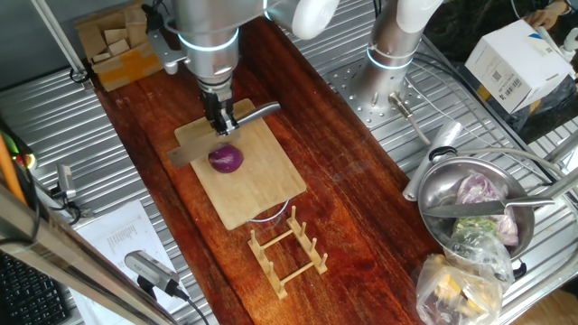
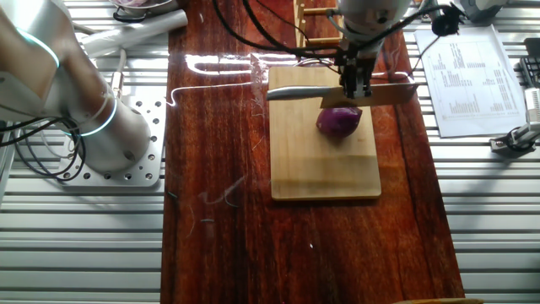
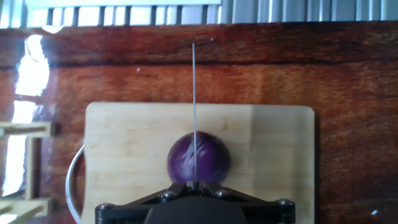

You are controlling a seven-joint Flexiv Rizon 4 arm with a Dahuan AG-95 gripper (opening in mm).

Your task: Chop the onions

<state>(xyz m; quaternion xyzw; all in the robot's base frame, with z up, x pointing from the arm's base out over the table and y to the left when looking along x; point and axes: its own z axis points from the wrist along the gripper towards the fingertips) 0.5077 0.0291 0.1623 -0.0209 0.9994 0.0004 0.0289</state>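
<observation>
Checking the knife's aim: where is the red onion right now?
The red onion sits on the bamboo board, directly under the knife in the claw.

Onion (image 1: 226, 160) is a glossy dark purple-magenta, sitting on a pale yellowish bamboo board (image 1: 257, 194). Surface (image 1: 361, 208) is deep reddish-brown wood with darker grain streaks. Knife (image 1: 226, 134) has a silvery blade and a silvery metal handle.

Red onion (image 1: 226, 160), round, glossy purple, whole, resting mid bamboo board (image 1: 257, 194)
</observation>
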